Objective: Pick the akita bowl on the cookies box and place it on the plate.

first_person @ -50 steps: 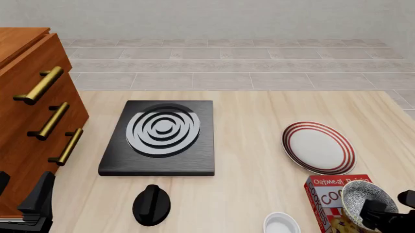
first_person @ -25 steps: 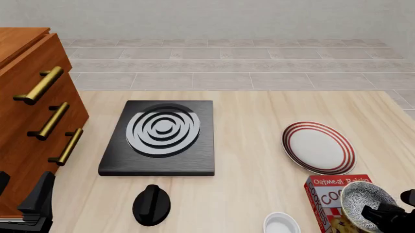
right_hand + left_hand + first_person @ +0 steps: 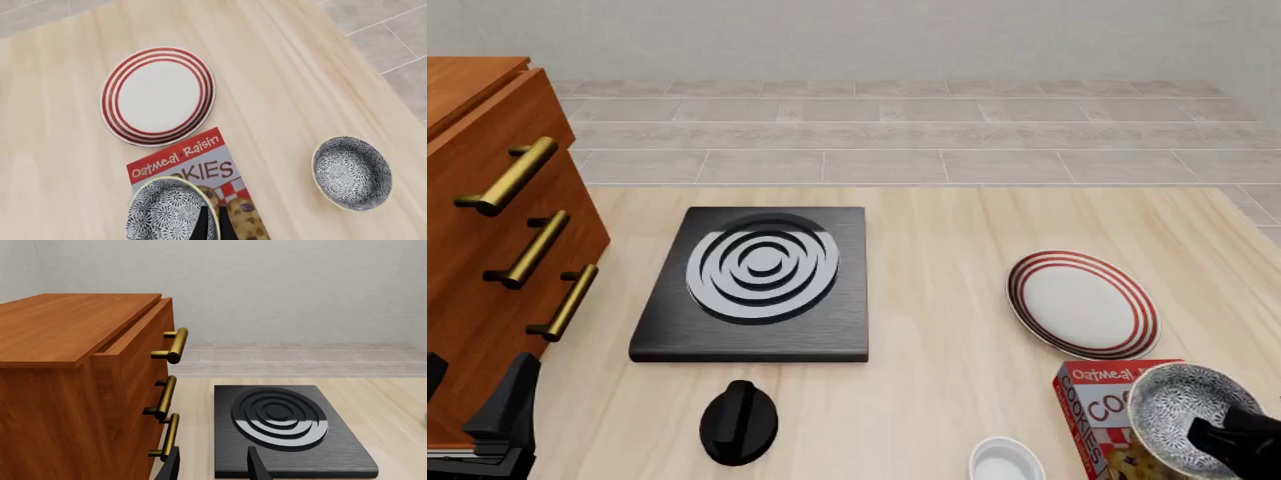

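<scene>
Two arms, read from left to right. The left gripper [image 3: 212, 465] idles at the near left of the table beside the wooden drawer cabinet [image 3: 494, 230], its fingers parted around nothing, facing the black stove [image 3: 758, 283]. Further right lie a black knob [image 3: 738, 421], a plain white small bowl [image 3: 1006, 461] and the plate [image 3: 1082, 303]. Nearest the right edge, the right gripper [image 3: 211, 224] has its fingers pinched shut on the rim of the akita bowl [image 3: 1193, 408], which hangs over the cookies box [image 3: 1100, 405], apparently lifted off it. A second speckled bowl [image 3: 351, 173] sits apart on the table and is not the target. For a good transfer, judged from here: raise the bowl clear of the carton, keep it level, carry it forward over the plate's centre, and lower it before opening the fingers
</scene>
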`<move>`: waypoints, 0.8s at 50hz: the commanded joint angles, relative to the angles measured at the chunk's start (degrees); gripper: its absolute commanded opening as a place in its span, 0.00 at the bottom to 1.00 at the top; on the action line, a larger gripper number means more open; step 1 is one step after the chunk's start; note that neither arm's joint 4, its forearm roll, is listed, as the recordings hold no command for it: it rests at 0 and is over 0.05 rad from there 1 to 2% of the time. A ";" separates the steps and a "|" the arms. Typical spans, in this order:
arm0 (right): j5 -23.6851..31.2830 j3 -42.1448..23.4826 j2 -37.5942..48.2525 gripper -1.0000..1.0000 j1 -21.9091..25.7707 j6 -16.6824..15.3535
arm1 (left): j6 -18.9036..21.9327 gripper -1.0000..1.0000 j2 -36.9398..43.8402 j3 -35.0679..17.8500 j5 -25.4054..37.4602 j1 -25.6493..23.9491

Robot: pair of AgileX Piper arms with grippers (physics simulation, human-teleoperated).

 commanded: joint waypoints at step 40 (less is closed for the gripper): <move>-2.70 -16.52 10.59 0.00 9.22 9.22 | 0.00 1.00 0.00 0.00 0.00 0.00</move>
